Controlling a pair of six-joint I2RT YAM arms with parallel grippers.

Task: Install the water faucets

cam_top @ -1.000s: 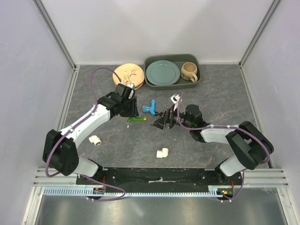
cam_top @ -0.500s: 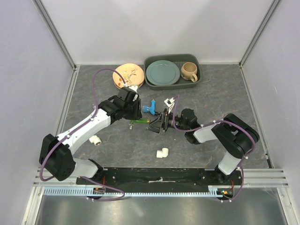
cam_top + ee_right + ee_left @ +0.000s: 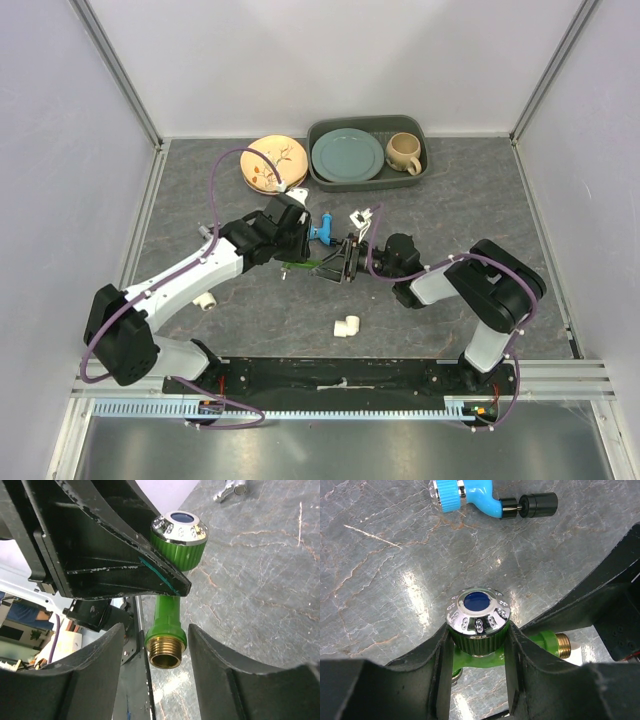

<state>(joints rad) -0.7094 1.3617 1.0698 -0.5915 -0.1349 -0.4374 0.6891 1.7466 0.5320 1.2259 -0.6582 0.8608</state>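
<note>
The bright green water faucet [image 3: 477, 615] hangs just above the table with my left gripper [image 3: 477, 640] shut on its ribbed knob under the chrome cap. Its brass threaded end [image 3: 165, 652] points into my right gripper [image 3: 155, 630], whose jaws stand open on either side of the thread with a gap on each side. In the top view the two grippers meet mid-table, left gripper [image 3: 297, 250] and right gripper [image 3: 335, 266], with the green faucet [image 3: 300, 264] between them. The light blue faucet [image 3: 320, 230] [image 3: 475, 492] lies on the table just behind them.
Two white elbow fittings [image 3: 346, 326] [image 3: 203, 298] lie nearer the arm bases. A small grey metal piece [image 3: 358, 216] lies behind my left arm. At the back are a wooden plate [image 3: 270, 162] and a grey tray [image 3: 425, 172] holding a teal plate [image 3: 347, 155] and a mug [image 3: 404, 152].
My left arm carried the green faucet rightward to the right gripper. The right gripper's jaws narrowed around the faucet's threaded end.
</note>
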